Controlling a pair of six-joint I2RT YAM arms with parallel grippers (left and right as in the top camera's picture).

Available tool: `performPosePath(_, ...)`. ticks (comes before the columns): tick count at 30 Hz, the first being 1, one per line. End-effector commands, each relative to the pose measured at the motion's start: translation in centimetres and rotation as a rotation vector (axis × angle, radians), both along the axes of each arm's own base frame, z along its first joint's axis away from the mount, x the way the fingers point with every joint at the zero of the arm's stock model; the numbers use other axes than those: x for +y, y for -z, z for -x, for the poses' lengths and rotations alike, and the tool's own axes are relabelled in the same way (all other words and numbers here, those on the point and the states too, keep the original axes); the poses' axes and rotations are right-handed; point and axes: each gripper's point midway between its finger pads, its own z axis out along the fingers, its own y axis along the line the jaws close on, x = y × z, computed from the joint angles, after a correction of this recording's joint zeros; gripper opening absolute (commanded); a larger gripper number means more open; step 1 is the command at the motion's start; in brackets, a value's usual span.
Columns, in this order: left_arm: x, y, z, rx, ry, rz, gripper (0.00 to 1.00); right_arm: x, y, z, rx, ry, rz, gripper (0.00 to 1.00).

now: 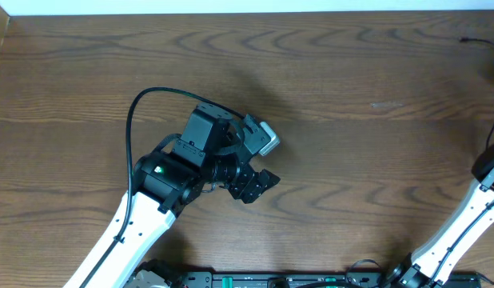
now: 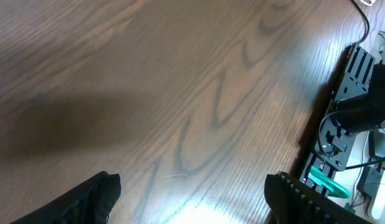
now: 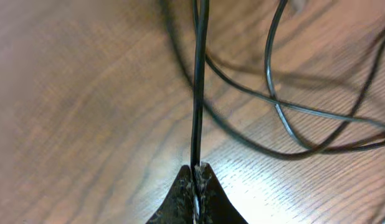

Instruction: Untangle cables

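In the right wrist view my right gripper (image 3: 197,169) is shut on a thin black cable (image 3: 199,81) that runs straight up from its fingertips. More black cables (image 3: 286,118) lie in crossing loops on the wood to its right. In the overhead view only short bits of thin cable (image 1: 469,40) show at the far right edge, above the right arm (image 1: 488,172). My left gripper (image 1: 267,160) hovers over bare wood at centre left. It is open, its fingers (image 2: 96,199) wide apart with nothing between them.
The left arm's own thick black cable (image 1: 133,120) arches behind it. A black equipment rail (image 2: 348,93) runs along the table's front edge (image 1: 271,280). A white strip (image 1: 231,6) borders the far edge of the table.
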Motion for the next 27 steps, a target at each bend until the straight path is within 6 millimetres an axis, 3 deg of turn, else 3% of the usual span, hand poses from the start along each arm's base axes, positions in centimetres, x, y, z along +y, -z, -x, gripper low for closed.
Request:
performPosePath(1,-0.2,-0.8,0.2,-0.023,0.022,0.015,0.80,-1.7,-2.7,0.0,-0.037,0.056,0.081,0.01)
performPosePath(9,-0.2,-0.7,0.3,-0.020,0.023,0.015,0.80,-1.6,-2.8,0.3,-0.023,0.072,0.086,0.08)
performPosePath(10,-0.1,-0.7,0.3,-0.016,0.023,0.012,0.80,-1.6,-2.8,0.4,-0.017,0.082,0.086,0.14)
performPosePath(11,-0.1,-0.7,0.3,-0.015,0.022,0.012,0.80,-1.5,-2.7,0.5,-0.014,0.082,0.083,0.36)
performPosePath(12,-0.1,-0.6,0.4,-0.012,0.022,0.010,0.80,-1.4,-2.7,0.5,-0.010,0.079,0.080,0.85)
performPosePath(13,-0.1,-0.6,0.4,-0.012,0.022,0.009,0.80,-1.2,-2.7,0.5,-0.007,0.079,0.078,0.99)
performPosePath(16,-0.1,-0.6,0.3,-0.016,0.021,0.009,0.80,-0.4,-3.1,0.2,-0.021,0.085,0.062,0.99)
performPosePath(20,0.9,-0.2,-1.0,-0.060,-0.045,-0.055,0.80,1.3,-5.6,-0.4,-0.059,0.053,0.074,0.99)
performPosePath(23,2.2,0.1,-2.6,-0.089,-0.157,-0.110,0.80,3.0,-8.2,-0.6,-0.091,0.018,0.094,0.99)
performPosePath(24,3.3,0.0,-4.2,-0.115,-0.272,-0.141,0.79,4.1,-9.7,-0.7,-0.109,-0.004,0.104,0.99)
performPosePath(27,5.0,-0.5,-6.4,-0.182,-0.422,-0.180,0.75,6.1,-11.5,-1.0,-0.131,-0.056,0.115,0.99)
